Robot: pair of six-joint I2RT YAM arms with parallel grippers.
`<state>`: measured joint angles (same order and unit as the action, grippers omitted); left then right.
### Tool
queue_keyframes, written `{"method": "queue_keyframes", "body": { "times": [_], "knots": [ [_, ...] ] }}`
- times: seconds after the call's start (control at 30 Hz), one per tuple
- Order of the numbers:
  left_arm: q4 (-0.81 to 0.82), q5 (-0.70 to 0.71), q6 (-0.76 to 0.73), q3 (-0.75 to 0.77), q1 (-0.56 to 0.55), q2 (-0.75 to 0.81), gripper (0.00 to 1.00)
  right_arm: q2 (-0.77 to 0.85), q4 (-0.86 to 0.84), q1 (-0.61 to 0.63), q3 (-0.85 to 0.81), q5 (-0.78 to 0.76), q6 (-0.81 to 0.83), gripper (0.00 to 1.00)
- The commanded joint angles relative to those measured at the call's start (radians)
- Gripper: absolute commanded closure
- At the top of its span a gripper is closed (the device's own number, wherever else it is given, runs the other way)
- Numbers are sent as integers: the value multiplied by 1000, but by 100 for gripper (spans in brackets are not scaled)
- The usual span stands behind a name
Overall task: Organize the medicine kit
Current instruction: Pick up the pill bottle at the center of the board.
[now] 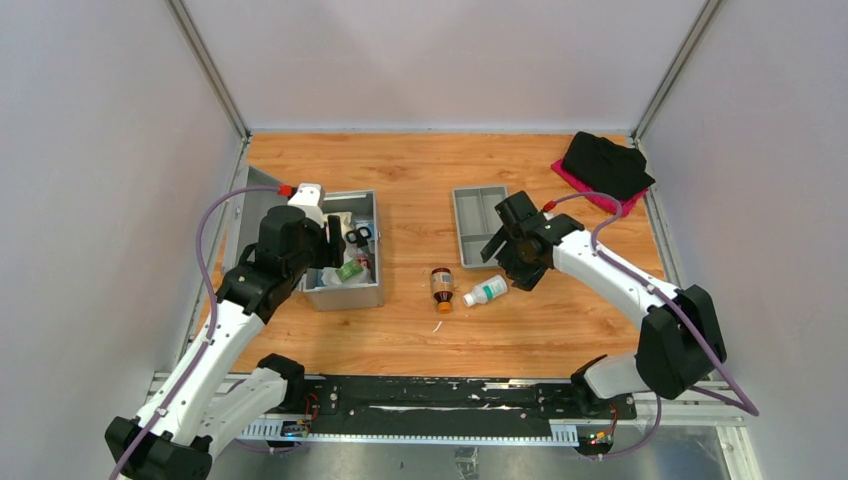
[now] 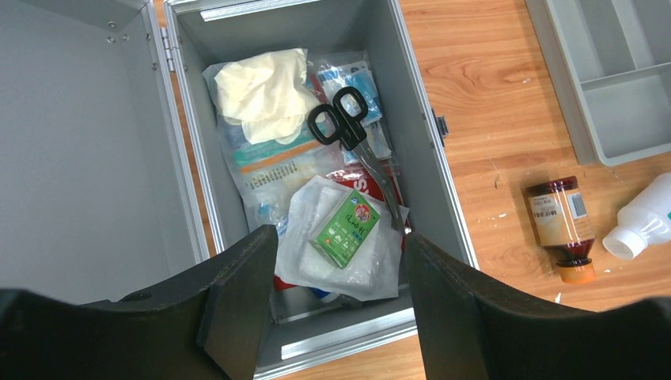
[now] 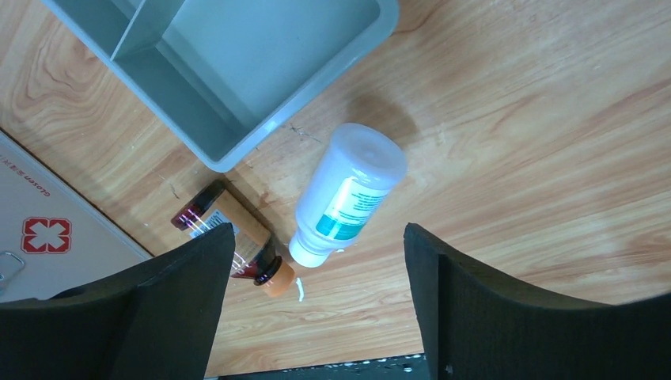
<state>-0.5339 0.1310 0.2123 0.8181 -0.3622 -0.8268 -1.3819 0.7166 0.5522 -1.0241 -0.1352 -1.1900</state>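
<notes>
The open grey metal kit box [image 1: 343,292] [image 2: 436,198] holds white gloves [image 2: 265,91], black scissors [image 2: 344,123], plastic packets and a green box [image 2: 346,228]. My left gripper [image 2: 332,297] [image 1: 335,250] hovers open and empty above the box's near end. A brown bottle with an orange cap [image 1: 441,289] [image 2: 563,226] [image 3: 237,237] and a white bottle [image 1: 485,292] [image 3: 348,194] [image 2: 642,218] lie on the wood table. My right gripper [image 3: 316,293] [image 1: 515,262] is open and empty just above the white bottle. A grey divided tray [image 1: 478,225] [image 3: 237,138] [image 2: 609,87] sits beyond.
The box lid [image 2: 79,150] stands open to the left. A black cloth on a pink one [image 1: 606,166] lies at the far right corner. Grey walls enclose the table. A small white scrap [image 3: 300,290] lies by the orange cap.
</notes>
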Motion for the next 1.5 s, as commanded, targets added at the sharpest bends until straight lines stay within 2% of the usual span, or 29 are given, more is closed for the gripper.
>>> {"method": "queue_keyframes", "body": {
  "times": [0.0,0.23,0.63,0.77,0.87,1.13,1.33,1.47],
  "knots": [
    [3,-1,-11,-13,-7,3,34,-43,-25,21,35,38,-102,18],
    [3,-1,-11,-13,-8,2,34,-96,-90,35,81,52,-121,25],
    [5,1,-11,-14,-9,8,34,-196,-121,35,81,59,-116,29],
    [4,-1,-11,-14,-9,9,34,-216,-129,35,89,60,-110,33],
    [5,1,-12,-14,-9,11,34,-215,-130,35,97,53,-103,40],
    [5,-1,-13,-14,-9,13,34,-111,-123,28,129,-3,-79,67],
    [6,0,-13,-13,-9,15,34,35,-88,-7,160,-96,-37,75],
    [5,-1,-13,-13,-9,16,34,140,-76,-43,134,-210,61,79]
  ]
}}
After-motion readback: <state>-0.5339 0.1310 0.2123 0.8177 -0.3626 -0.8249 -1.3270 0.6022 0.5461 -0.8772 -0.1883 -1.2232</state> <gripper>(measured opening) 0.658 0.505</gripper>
